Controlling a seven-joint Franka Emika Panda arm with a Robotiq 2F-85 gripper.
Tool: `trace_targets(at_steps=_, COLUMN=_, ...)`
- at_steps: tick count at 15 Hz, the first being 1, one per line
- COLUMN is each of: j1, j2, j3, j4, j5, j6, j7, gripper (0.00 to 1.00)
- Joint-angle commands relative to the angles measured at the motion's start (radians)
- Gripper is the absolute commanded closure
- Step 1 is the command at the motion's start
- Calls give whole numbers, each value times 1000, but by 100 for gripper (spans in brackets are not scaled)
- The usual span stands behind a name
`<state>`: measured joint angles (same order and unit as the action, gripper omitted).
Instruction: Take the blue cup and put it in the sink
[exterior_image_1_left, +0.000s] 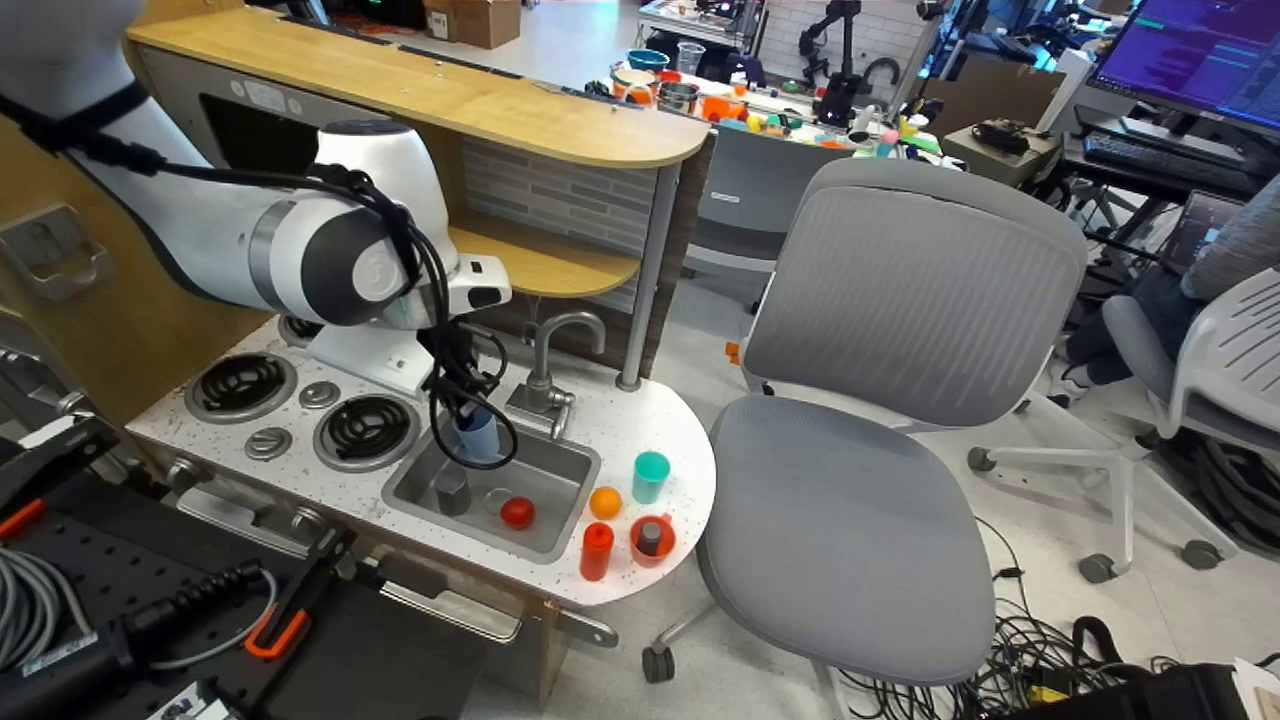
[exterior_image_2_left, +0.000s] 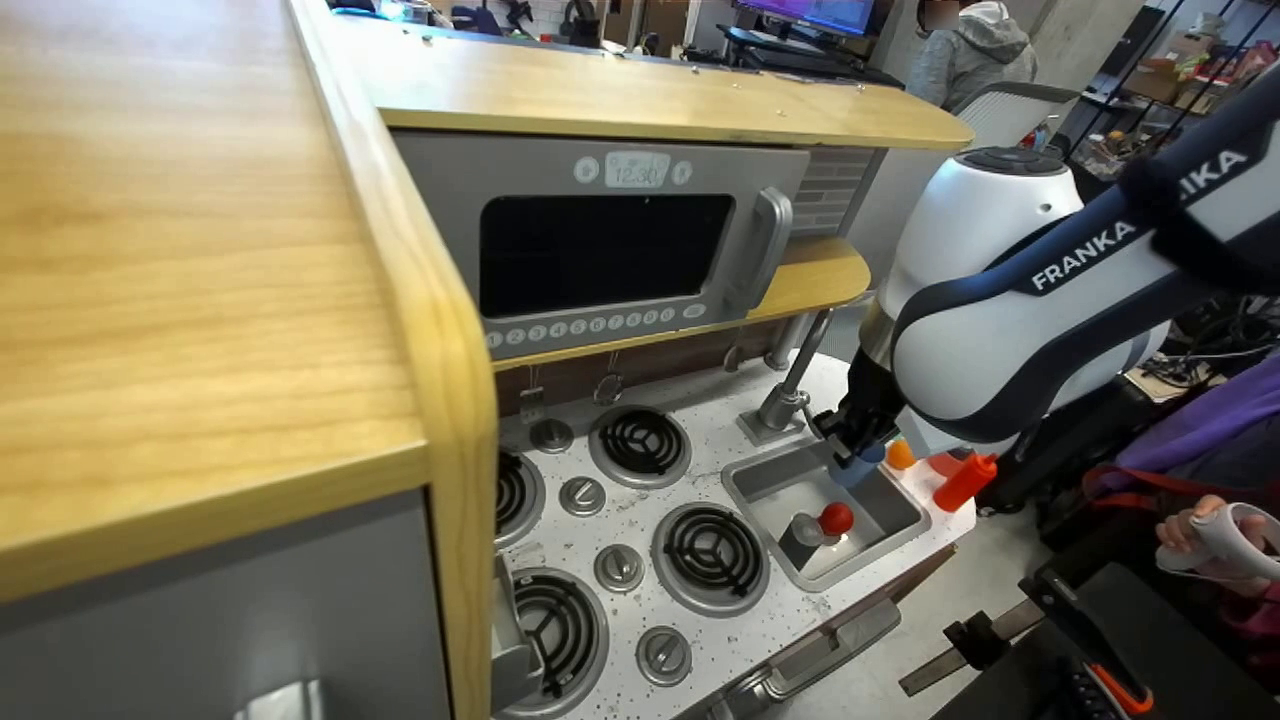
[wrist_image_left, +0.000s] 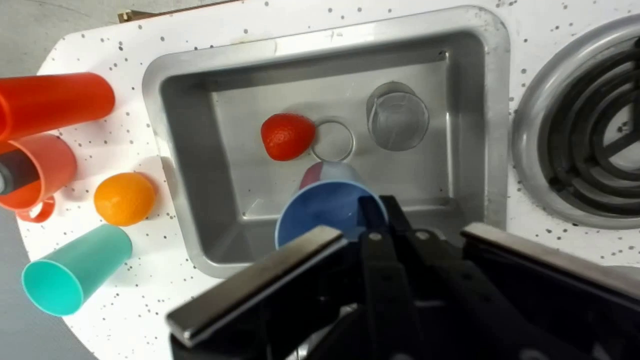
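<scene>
The blue cup (wrist_image_left: 325, 210) has a blue inside and shows a pale and reddish patch on its outer side. My gripper (wrist_image_left: 378, 202) is shut on its wall, with one finger inside the rim and one outside. In both exterior views the cup (exterior_image_1_left: 478, 437) (exterior_image_2_left: 857, 467) hangs from the gripper (exterior_image_1_left: 462, 400) (exterior_image_2_left: 848, 440) over the grey sink (exterior_image_1_left: 588, 478), near its faucet side. Its base is clear of the sink floor. The sink also shows in the wrist view (wrist_image_left: 495, 125). The gripper hides part of the cup.
A red fruit (wrist_image_left: 287, 136) and a grey cup (wrist_image_left: 398, 120) are in the sink. An orange (wrist_image_left: 125, 199), a teal cup (wrist_image_left: 80, 267), a red bottle (wrist_image_left: 55, 102) and a red mug (wrist_image_left: 55, 162) stand beside it. The faucet (exterior_image_1_left: 545, 360) rises behind; burners (exterior_image_1_left: 367, 430) lie alongside.
</scene>
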<state>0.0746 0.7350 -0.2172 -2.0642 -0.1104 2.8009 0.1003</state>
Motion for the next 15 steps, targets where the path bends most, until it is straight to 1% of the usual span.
trace_targets(at_steps=1, j1=-29, j2=77, j3=15, j4=62, j5=9, j6=17, j7=14, gripper=99)
trace_targets(at_steps=7, j1=-51, j2=175, j3=22, j4=176, j5=11, j6=-6, j7=2, gripper=99)
trace_targets(at_steps=12, j1=-108, j2=235, j3=87, j4=264, j5=41, j6=-40, j7=-22, gripper=99)
trace_targets(at_steps=15, j1=-129, j2=268, j3=112, j4=306, j5=55, j6=-62, j7=-26, gripper=99)
